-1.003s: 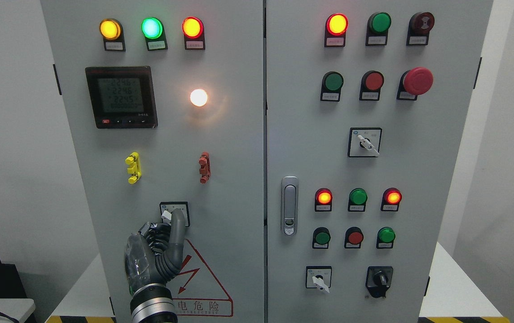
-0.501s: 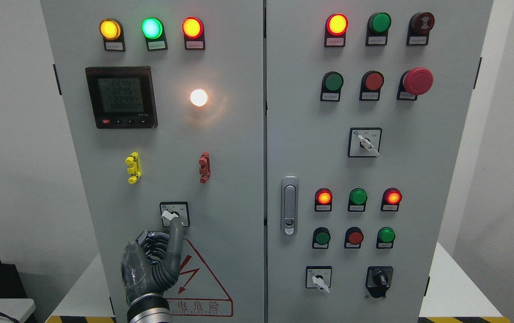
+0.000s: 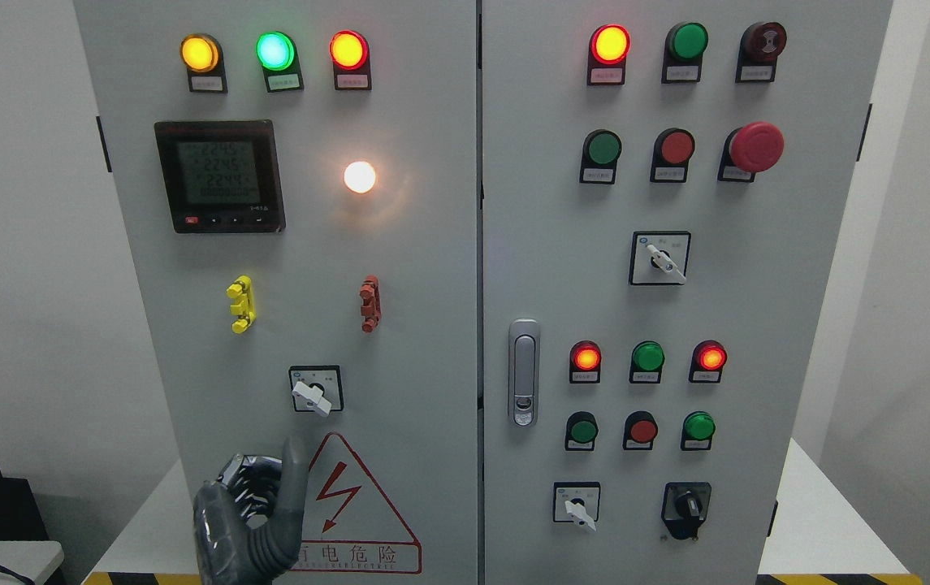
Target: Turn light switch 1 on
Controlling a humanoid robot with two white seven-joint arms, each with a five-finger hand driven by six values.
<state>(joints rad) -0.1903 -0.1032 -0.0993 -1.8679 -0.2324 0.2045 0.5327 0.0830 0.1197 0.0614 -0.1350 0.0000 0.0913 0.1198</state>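
Here, the small white-handled rotary light switch (image 3: 313, 393) sits low on the grey cabinet's left door, and the round white lamp (image 3: 360, 176) above it glows, so the task looks done. Below the switch, the left hand (image 3: 249, 512) touches nothing, forefinger extended, other fingers curled.

The two cabinet doors carry six lit indicator lamps with label plates: amber (image 3: 199, 53), green (image 3: 274, 50) and red (image 3: 348, 49) on the left door, three red (image 3: 609, 43) on the right; one bare white lamp (image 3: 360, 176); eight unlit round buttons, five green (image 3: 688, 41) and three red (image 3: 676, 147); one mushroom stop button (image 3: 755, 147); four rotary switches (image 3: 315, 388); one digital meter (image 3: 219, 176); one door latch (image 3: 523, 371)
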